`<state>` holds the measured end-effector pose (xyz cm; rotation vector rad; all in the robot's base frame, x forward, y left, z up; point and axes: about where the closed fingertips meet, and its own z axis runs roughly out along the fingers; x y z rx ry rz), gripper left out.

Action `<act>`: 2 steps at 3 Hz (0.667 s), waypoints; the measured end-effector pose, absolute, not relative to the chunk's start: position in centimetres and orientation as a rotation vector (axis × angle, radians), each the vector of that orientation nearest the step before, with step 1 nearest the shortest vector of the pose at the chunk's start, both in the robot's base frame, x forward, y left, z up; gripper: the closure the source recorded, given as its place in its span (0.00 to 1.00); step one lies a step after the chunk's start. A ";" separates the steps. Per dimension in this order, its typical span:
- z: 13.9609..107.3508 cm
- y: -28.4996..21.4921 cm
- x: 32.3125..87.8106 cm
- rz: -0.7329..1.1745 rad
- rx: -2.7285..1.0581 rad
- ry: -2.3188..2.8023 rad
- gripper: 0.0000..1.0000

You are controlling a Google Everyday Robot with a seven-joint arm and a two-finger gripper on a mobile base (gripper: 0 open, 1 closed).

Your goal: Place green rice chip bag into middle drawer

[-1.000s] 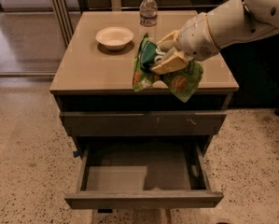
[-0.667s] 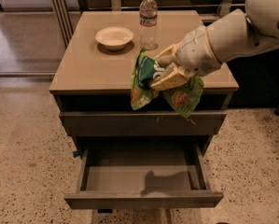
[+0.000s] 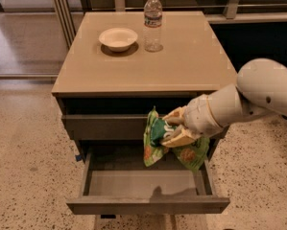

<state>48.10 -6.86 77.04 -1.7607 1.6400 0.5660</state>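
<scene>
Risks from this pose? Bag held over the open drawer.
1. The gripper, shut on the glossy bright-green rice chip bag, hangs above the open grey-brown middle drawer. The bag's lower right corner sits close to the drawer's right wall and may snag or drape over it on release.
2. The bag hangs crumpled, level with the closed grey-brown drawer front above. Dropped from here, it may land standing up and block closing.

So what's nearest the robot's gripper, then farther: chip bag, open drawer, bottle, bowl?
From the gripper, low on the right:
1. green rice chip bag, held in it
2. middle drawer, open just below
3. water bottle, up top, back
4. bowl, back left
</scene>
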 end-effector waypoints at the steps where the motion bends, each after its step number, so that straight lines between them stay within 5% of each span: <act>1: 70.1 -7.5 47.6 0.619 -1.782 1.676 1.00; 2: 70.1 -7.5 47.6 0.619 -1.782 1.676 1.00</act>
